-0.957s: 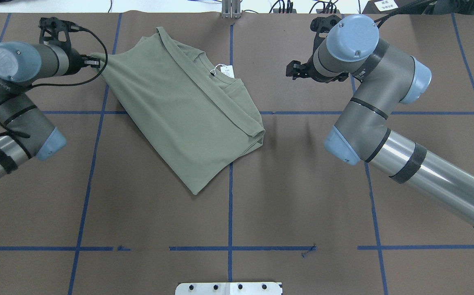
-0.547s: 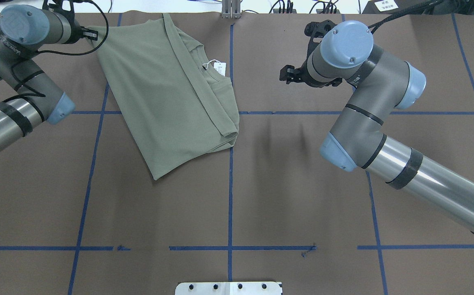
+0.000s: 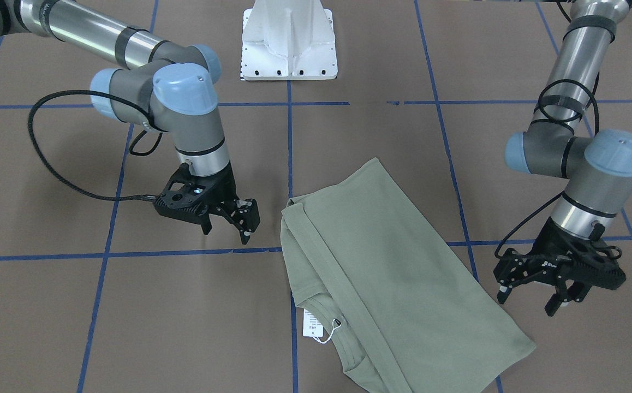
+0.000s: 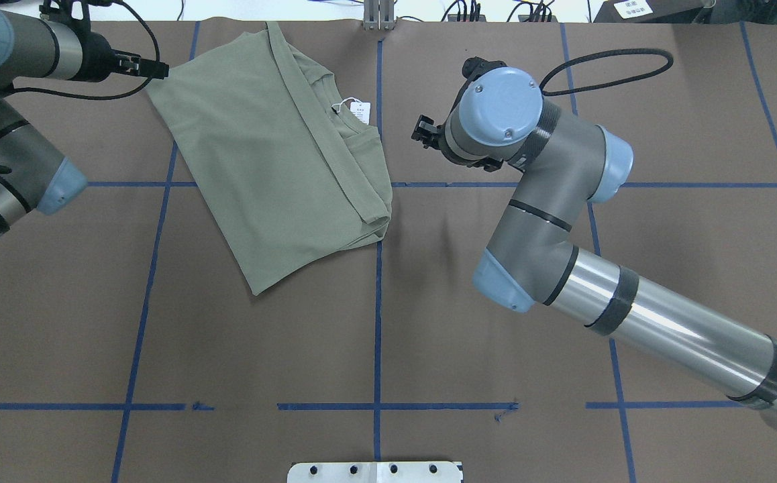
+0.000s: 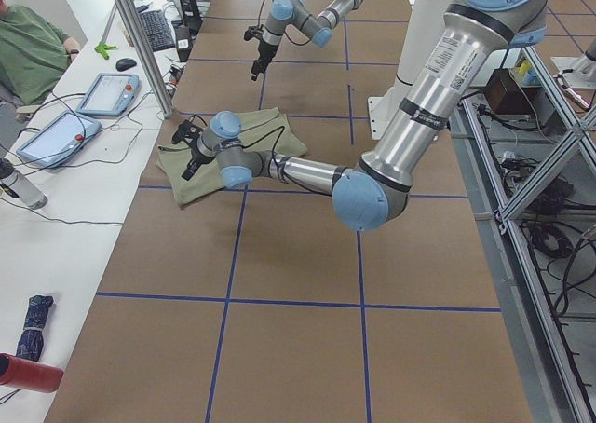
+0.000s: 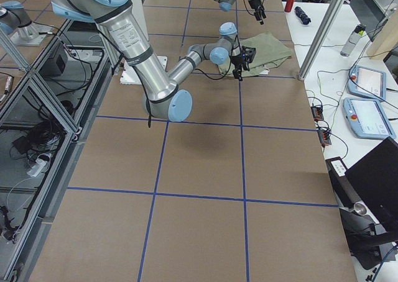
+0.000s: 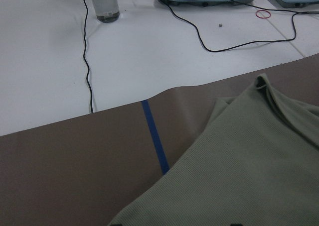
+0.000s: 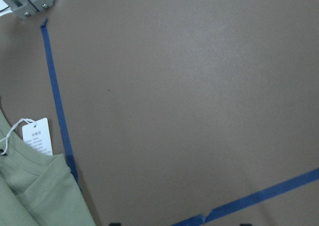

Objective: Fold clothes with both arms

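Observation:
The sage-green shirt (image 4: 281, 154) lies folded and slanted on the brown table, far and left of centre, with its white tag (image 4: 359, 111) at the collar. My left gripper (image 4: 153, 67) hovers open at the shirt's far-left corner; the front view shows the left gripper (image 3: 529, 297) with fingers spread just over the shirt's (image 3: 392, 278) edge, holding nothing. My right gripper (image 4: 422, 131) hangs open just right of the collar side, and in the front view the right gripper (image 3: 226, 232) sits a short gap from the fold. The right wrist view shows the tag (image 8: 37, 136) and the shirt (image 8: 35, 196) at lower left.
Blue tape lines (image 4: 378, 302) grid the table. The white pedestal base (image 3: 288, 43) stands at the robot's side. A metal bracket (image 4: 378, 17) marks the far edge. Beyond it a white bench holds a bottle (image 7: 105, 4), cables and tablets; a seated person (image 5: 33, 41) is there.
My left gripper dragged the shirt toward the far left, then let go of its corner. The right arm swung left, closer to the collar side.

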Tool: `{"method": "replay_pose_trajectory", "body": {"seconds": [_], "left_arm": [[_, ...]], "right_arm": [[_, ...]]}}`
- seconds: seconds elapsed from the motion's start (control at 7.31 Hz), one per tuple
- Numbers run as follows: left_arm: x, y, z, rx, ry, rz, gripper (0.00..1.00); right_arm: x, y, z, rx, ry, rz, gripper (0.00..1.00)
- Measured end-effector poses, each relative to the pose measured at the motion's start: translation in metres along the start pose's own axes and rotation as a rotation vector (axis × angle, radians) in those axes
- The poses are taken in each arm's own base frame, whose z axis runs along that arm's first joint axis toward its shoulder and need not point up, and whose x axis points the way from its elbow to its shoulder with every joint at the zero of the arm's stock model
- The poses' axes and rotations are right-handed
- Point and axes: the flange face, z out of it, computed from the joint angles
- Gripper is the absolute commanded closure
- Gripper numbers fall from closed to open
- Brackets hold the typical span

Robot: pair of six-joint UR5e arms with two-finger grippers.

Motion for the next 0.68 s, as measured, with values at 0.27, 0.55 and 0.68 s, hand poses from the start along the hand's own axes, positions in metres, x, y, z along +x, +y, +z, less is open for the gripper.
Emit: {"method": "replay_pose_trajectory", "body": {"seconds": [0.27,0.55,0.68], "left_arm": [[0.015,0.013,-0.021,0.003,0.050,-0.080,0.00],[0.025,0.020,-0.020,-0.006,0.064,-0.102,0.00],[0.027,0.022,-0.019,-0.009,0.065,-0.104,0.00]], "right_arm": [[-0.039,0.046,0.026,0.009,0.029,0.126,0.24],[-0.045,0.073,0.045,0.005,0.063,0.118,0.25],[-0.044,0.082,0.051,0.004,0.073,0.107,0.26]]}}
